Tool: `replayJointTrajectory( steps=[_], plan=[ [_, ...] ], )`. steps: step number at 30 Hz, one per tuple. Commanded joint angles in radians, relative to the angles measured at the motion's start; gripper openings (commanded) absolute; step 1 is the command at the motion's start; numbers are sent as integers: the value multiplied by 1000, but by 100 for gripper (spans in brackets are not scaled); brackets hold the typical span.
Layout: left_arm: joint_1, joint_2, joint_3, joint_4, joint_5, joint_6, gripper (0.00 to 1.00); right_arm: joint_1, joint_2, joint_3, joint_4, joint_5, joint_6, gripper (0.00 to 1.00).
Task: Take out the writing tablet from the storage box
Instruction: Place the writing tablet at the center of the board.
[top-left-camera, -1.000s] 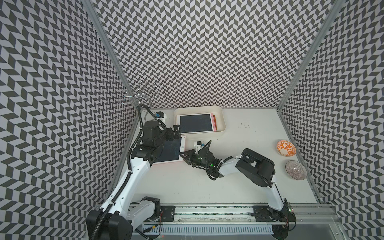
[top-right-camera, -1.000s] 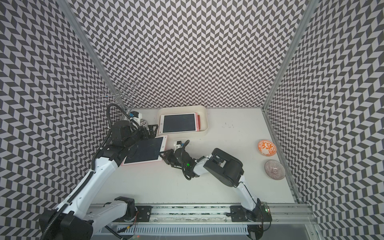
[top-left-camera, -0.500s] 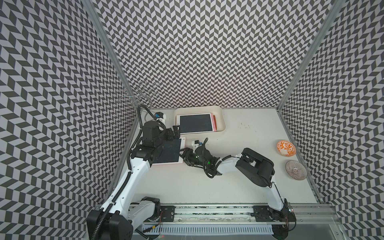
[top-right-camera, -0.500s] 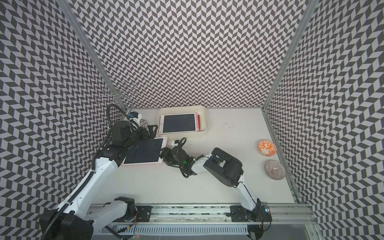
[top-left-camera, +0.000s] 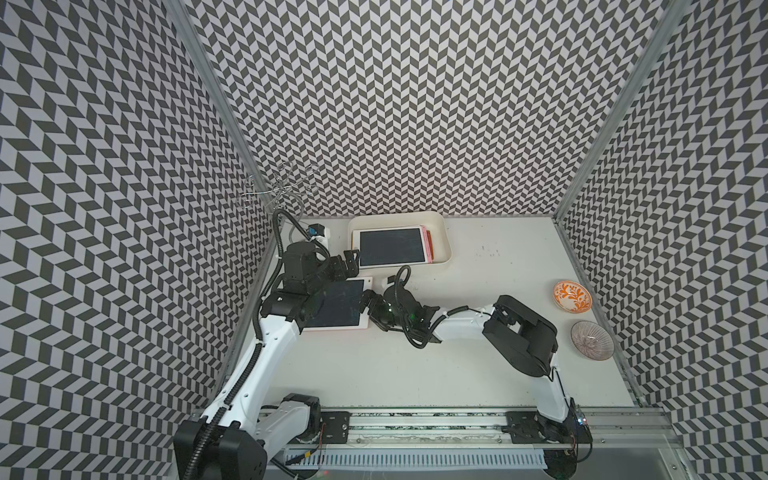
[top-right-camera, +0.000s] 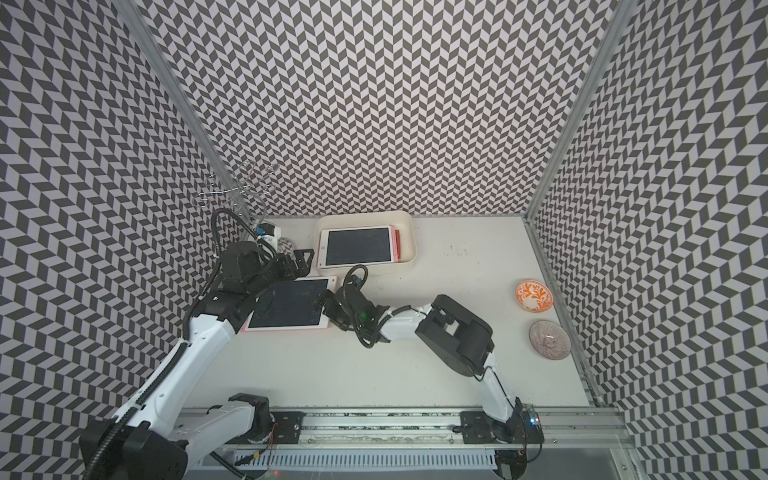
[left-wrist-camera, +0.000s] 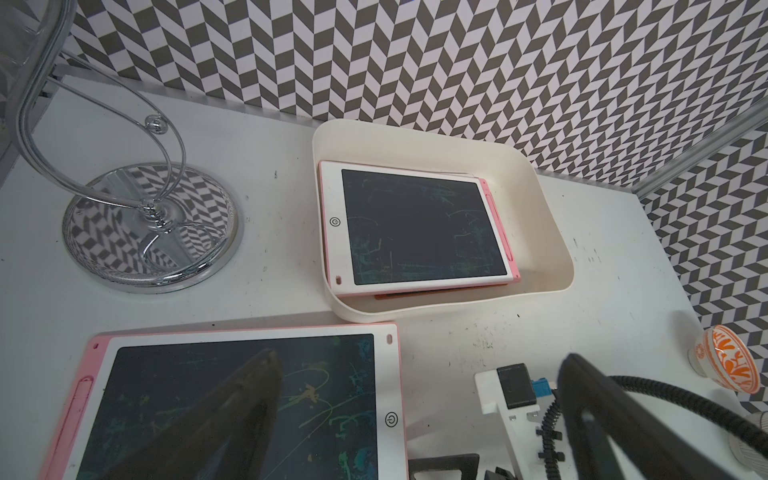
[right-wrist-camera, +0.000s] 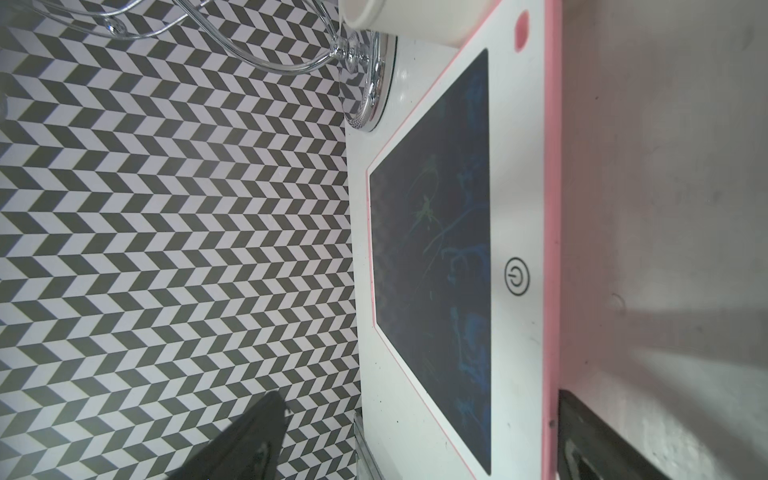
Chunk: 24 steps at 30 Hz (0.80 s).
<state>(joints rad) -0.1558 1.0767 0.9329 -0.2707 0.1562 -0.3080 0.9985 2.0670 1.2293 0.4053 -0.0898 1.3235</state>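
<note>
Okay so: right hand (top-left-camera: 367, 306) spread wide at the edge of the writing tablet (top-left-camera: 337, 309), pinching nothing | left hand (top-left-camera: 352, 262) spread too, empty | tablet flat on the desk (top-left-camera: 415, 374), just outside the storage box (top-left-camera: 443, 243) | step: set-down, basically done | next: lift hands clear without nudging it

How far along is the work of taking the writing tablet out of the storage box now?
Done: one writing tablet lies flat on the table, outside the storage box. In hand: nothing; the right gripper stands open at its edge, the left gripper open near the box. Left: perhaps only drawing the arms back; another tablet lies in the box.
</note>
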Motion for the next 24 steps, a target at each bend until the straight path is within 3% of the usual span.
replayJointTrajectory(
  steps=[1, 8, 15, 19, 24],
  plan=[
    [11, -9, -8, 25, 17, -4, 99, 8, -68, 30, -42, 58, -35, 99],
    [28, 3, -11, 30, 19, -9, 99, 10, -140, 23, -147, 132, -72, 99],
    [37, 23, 8, 28, 32, -23, 99, -27, -277, -1, -269, 248, -201, 100],
    [36, 35, 22, 22, 25, -43, 99, -113, -359, 37, -420, 270, -357, 100],
    [27, 75, 43, 34, 36, -80, 99, -300, -427, 80, -570, 250, -563, 100]
  ],
)
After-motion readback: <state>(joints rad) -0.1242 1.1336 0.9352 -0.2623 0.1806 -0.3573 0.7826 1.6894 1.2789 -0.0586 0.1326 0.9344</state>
